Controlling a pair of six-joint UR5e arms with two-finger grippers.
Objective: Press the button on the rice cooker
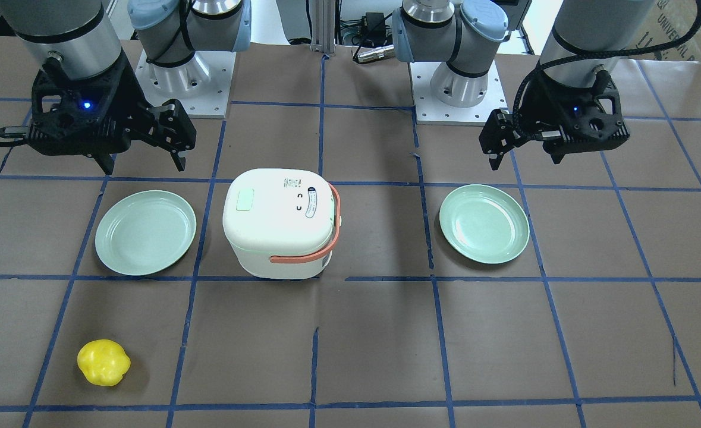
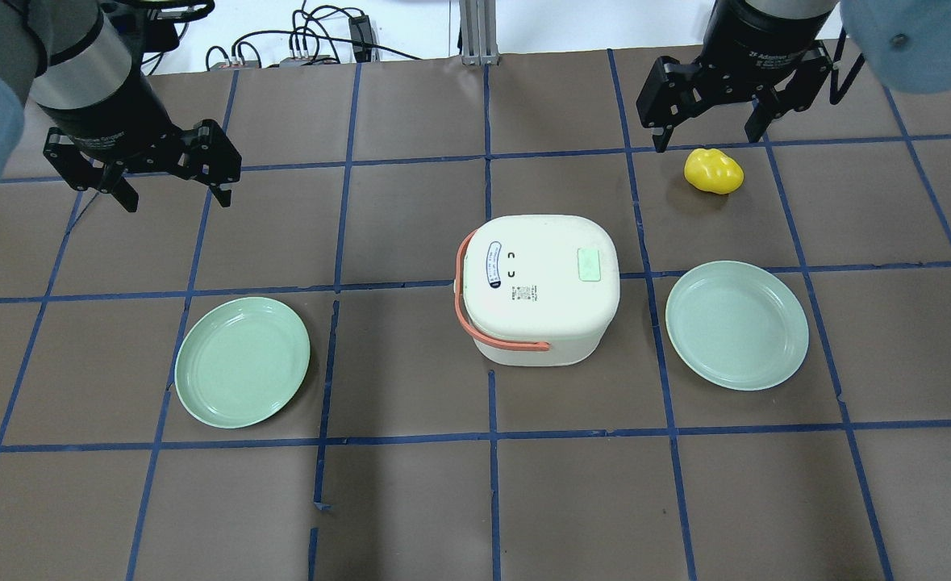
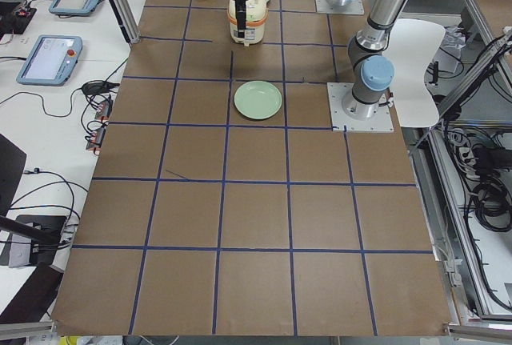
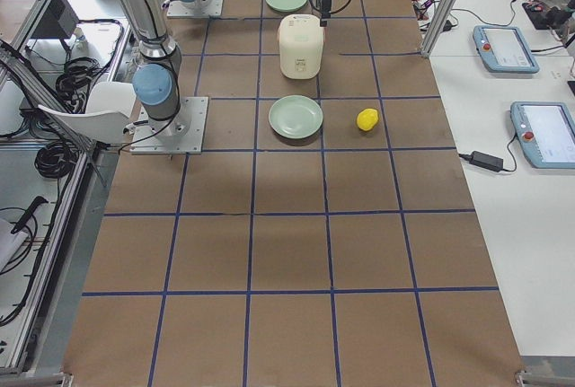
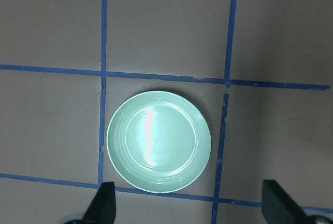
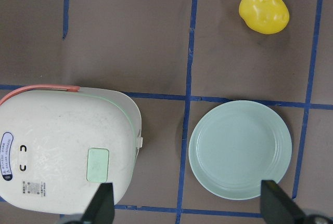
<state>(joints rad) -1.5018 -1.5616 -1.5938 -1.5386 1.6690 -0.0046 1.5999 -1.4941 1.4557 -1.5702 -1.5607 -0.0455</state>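
Note:
The white rice cooker [image 2: 535, 286] with an orange handle stands mid-table; it also shows in the front view [image 1: 279, 223]. Its pale green button [image 2: 588, 264] sits on the lid, on the side toward my right arm, and shows in the right wrist view [image 6: 98, 165]. My right gripper [image 2: 705, 137] is open and empty, high above the table, with the cooker below it and to the left in its wrist view. My left gripper [image 2: 173, 194] is open and empty, hovering high over a green plate [image 5: 158, 141], well away from the cooker.
Two green plates flank the cooker: one on my left [image 2: 241, 361], one on my right [image 2: 737, 323]. A yellow toy pepper [image 2: 713, 171] lies beyond the right plate. The brown table carries a blue tape grid [image 2: 491, 436].

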